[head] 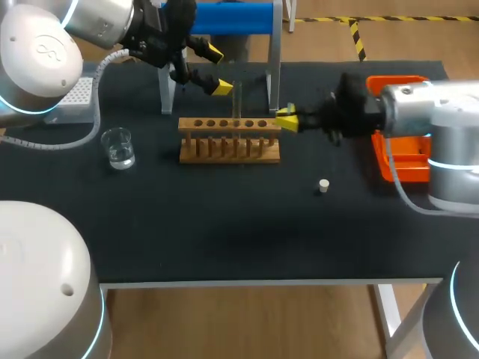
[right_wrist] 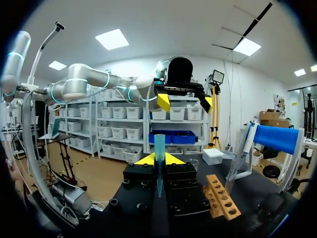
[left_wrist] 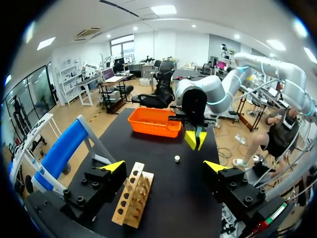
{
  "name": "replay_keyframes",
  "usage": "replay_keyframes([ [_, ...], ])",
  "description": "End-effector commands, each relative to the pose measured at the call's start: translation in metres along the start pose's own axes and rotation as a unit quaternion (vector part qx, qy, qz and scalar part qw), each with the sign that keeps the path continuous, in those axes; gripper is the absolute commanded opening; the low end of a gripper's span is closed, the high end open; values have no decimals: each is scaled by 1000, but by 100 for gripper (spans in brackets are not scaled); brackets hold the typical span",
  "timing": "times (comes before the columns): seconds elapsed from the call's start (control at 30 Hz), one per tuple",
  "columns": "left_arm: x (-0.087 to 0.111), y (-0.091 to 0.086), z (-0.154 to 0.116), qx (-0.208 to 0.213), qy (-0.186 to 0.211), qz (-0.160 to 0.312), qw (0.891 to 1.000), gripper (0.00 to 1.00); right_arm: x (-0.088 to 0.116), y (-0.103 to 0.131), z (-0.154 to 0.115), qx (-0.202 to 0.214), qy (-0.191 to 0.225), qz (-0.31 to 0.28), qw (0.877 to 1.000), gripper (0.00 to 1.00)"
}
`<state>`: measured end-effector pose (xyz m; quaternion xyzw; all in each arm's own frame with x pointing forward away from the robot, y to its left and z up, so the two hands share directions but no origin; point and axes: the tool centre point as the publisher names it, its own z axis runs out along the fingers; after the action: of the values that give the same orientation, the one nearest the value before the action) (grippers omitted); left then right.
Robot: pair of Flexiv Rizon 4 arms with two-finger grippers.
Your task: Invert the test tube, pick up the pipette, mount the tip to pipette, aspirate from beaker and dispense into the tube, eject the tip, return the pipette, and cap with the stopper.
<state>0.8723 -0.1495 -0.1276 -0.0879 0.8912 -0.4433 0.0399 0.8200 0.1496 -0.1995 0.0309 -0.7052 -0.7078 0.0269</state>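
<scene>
1. The blue pipette tip (right_wrist: 159,148) stands upright, pinched between the right gripper's (right_wrist: 159,159) fingers, near the end of the wooden rack (head: 229,142).
2. A test tube (head: 236,97) stands in the rack, and the left gripper (head: 218,69) is spread wide beside it.
3. The beaker (head: 118,147), stopper (head: 323,185) and orange tray (head: 404,161) sit well apart on the black table (head: 224,232).

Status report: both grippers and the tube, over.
Left gripper open over the rack. Right gripper shut on blue tapered tube. Clear test tube upright in rack. Stopper lies apart, nothing blocking.
</scene>
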Motion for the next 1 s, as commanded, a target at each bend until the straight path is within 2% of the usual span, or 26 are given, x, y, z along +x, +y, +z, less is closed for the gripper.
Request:
replay_keyframes([
  [0.03,0,0,-1,-2,0,0,1000,100,8,-3,-38,-1,-5,2,1000,0],
  [0.6,0,0,-1,-2,0,0,1000,100,19,-30,-80,-2,-26,22,999,0],
  [1.0,0,0,-1,-2,0,0,1000,100,21,-38,-90,14,-34,30,999,0],
])
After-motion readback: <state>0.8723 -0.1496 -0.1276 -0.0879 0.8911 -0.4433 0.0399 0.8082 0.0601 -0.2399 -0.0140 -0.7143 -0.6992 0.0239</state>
